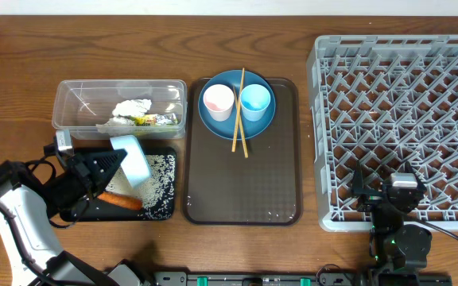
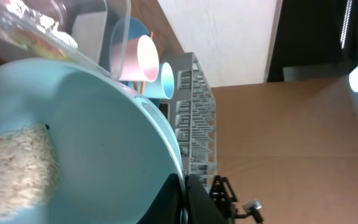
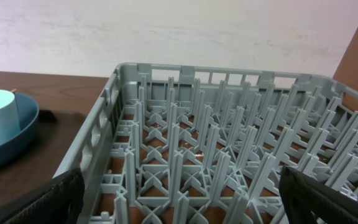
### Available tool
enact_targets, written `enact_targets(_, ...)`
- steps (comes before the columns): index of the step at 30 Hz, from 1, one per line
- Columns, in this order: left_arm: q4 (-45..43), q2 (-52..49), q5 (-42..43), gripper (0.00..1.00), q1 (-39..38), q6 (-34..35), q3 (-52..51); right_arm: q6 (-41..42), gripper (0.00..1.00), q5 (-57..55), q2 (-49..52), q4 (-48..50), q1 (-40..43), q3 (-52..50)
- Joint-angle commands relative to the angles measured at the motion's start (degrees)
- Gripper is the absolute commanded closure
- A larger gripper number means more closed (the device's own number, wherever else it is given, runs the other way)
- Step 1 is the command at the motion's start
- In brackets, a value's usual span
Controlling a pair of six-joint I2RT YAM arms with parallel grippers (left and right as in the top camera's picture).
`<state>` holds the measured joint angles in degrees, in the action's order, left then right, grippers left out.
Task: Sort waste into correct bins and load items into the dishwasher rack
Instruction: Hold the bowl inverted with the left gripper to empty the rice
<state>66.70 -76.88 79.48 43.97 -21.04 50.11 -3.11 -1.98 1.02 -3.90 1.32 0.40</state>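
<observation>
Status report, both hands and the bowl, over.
Left hand shut on pale-blue bowl, tipped over black tray, rice lying there. Right hand open, empty, at rack front edge. Nothing blocking.

Wooden counter (image 1: 22, 48) has four things sitting right on it: clear tub (image 1: 62, 103) back left, black tray (image 1: 159, 214) just in front, brown tray (image 1: 241, 187) mid, grey rack (image 1: 320, 127) off right.

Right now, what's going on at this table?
The left gripper is shut on the pale-blue bowl, tipped over the black tray, where rice and a carrot lie. The napkin and wrapper are in the clear tub. The blue plate, carrying the pink cup, light-blue cup and chopsticks, sits on the brown tray. The right gripper hangs open at the near edge of the grey rack, which holds nothing yet.
</observation>
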Motion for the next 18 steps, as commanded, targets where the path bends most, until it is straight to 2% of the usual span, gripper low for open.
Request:
enact_targets(1,1.62,-0.31,1.97,0.94,0.2,-3.41,-0.31,0.92,0.01,-0.37,0.0,-0.2,0.11,-0.09)
enact_targets(7,3.87,-0.33,2.16,0.94,0.2,-4.68,-0.31,0.92,0.01,-0.37,0.0,-0.17,0.11,-0.09)
enact_targets(10,8.92,-0.33,2.27,0.94,0.2,-5.16,-0.31,0.92,0.01,-0.37,0.0,-0.17,0.11,-0.09)
enact_targets(12,6.84,-0.33,2.4,0.94,0.26,-6.43,-0.31,0.92,0.01,-0.37,0.0,-0.2,0.11,-0.09)
enact_targets(14,2.14,-0.5,1.42,0.94,0.37,-4.44,-0.31,0.92,0.01,-0.37,0.0,-0.2,0.11,-0.09)
enact_targets(15,2.69,-0.61,1.01,0.94,0.37,-2.27,-0.31,0.92,0.01,-0.37,0.0,-0.17,0.11,-0.09)
enact_targets(18,4.37,-0.57,1.09,0.94,0.37,-2.56,-0.31,0.92,0.01,-0.37,0.0,-0.2,0.11,-0.09)
